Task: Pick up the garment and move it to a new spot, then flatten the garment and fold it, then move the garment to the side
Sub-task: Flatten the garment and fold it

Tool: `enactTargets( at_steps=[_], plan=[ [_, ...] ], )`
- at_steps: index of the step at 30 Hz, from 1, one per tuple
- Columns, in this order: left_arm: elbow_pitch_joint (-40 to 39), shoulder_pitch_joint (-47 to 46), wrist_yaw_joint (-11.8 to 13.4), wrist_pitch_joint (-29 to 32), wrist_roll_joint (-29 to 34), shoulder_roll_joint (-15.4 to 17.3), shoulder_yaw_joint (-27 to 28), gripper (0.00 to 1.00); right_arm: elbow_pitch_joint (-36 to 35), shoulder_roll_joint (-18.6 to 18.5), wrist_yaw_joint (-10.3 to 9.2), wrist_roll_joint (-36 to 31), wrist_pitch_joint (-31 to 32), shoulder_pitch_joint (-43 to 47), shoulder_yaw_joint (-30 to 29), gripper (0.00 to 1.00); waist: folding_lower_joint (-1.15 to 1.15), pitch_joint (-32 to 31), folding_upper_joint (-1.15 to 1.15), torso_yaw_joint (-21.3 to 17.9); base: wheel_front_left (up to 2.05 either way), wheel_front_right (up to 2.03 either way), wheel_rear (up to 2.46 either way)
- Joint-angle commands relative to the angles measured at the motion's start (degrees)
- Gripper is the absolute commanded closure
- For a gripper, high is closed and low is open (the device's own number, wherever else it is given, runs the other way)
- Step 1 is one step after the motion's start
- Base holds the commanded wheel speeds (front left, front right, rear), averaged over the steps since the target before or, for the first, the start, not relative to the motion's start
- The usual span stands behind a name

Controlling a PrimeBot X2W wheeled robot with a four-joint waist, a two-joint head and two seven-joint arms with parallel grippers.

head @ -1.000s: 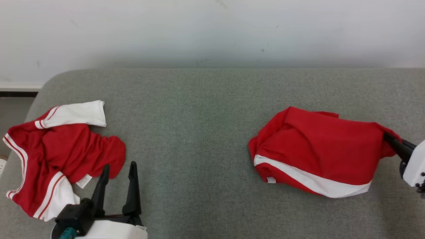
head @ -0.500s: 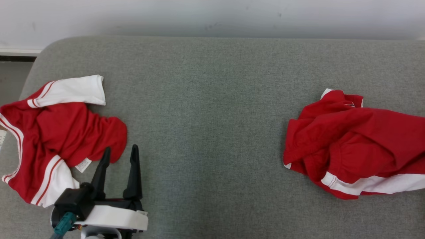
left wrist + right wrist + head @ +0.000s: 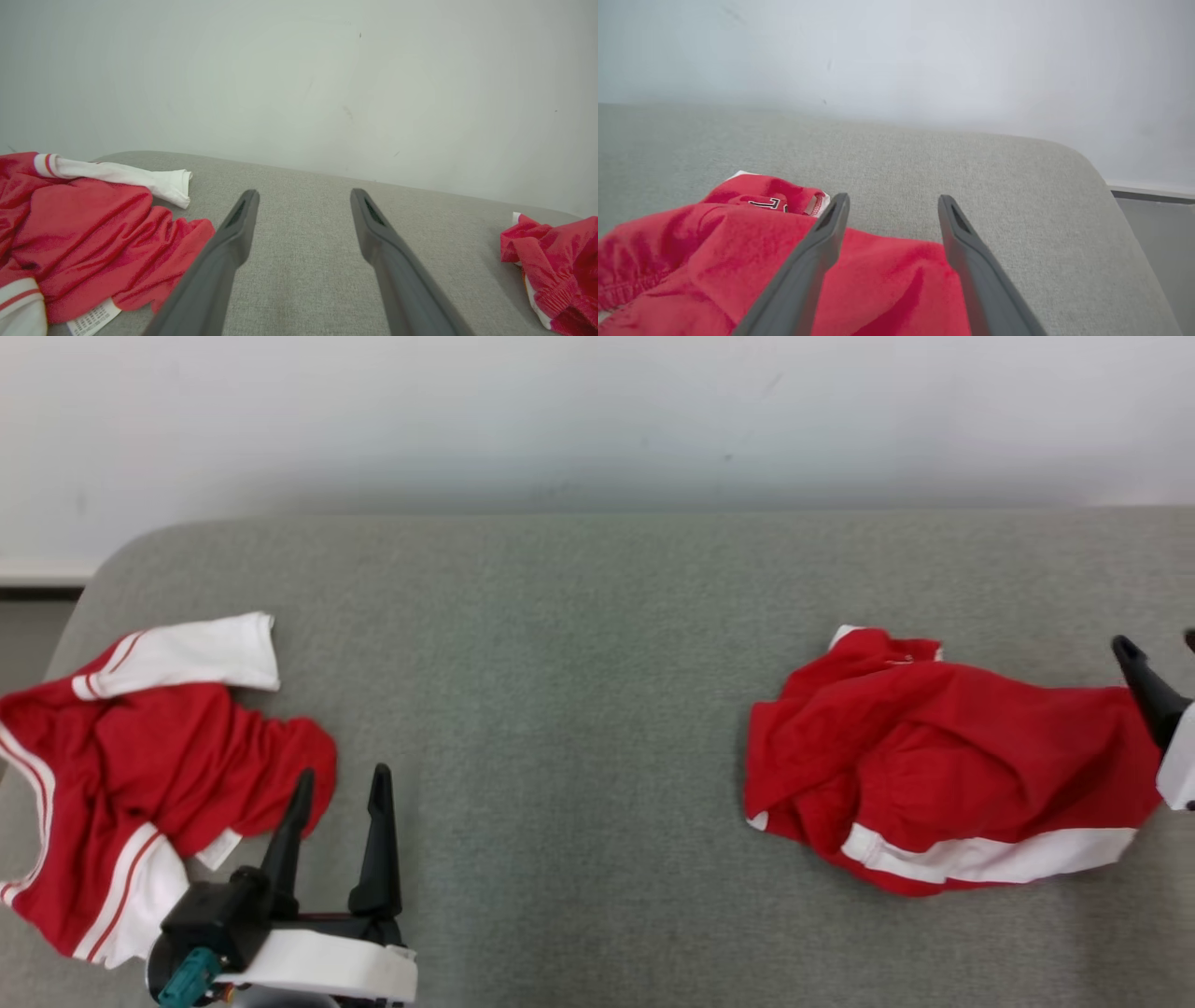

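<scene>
**Ana:** Where is the crumpled red cloth garment with the white band (image 3: 943,765)?

**Ben:** It lies in a bunch on the right side of the soft grey fabric surface (image 3: 560,663). The white band runs along its near edge.

**Ana:** What about the right gripper (image 3: 1156,640)?

**Ben:** Its jaws are spread wide. It sits at the right end of that garment. Red cloth lies under its fingers, but the jaws do not pinch it.

**Ana:** And the left gripper (image 3: 342,773)?

**Ben:** Its jaws are spread wide too, with nothing between them. It is at the near left, over the grey surface.

**Ana:** What is next to it?

**Ben:** Another red garment with white sleeves and stripes (image 3: 159,765). It is all rumpled at the left end, just beside the left finger. A small white tag (image 3: 219,849) sticks out near that finger.

**Ana:** Are the two garments close?

**Ben:** No, they are well apart, with bare grey between them. A pale wall (image 3: 560,420) stands behind.
</scene>
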Motion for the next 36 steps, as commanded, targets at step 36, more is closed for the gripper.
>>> enactTargets(
  at_steps=[36],
  plan=[
    [2.52, 4.82, -2.14, -0.03, -2.09, 0.18, -4.99, 0.0, -17.93, 19.64, -0.11, -16.17, -37.55, 28.79, -4.65, 0.0, 0.0, -8.96, 0.0, -9.56, 0.0, 0.0, 0.0]
  ],
)
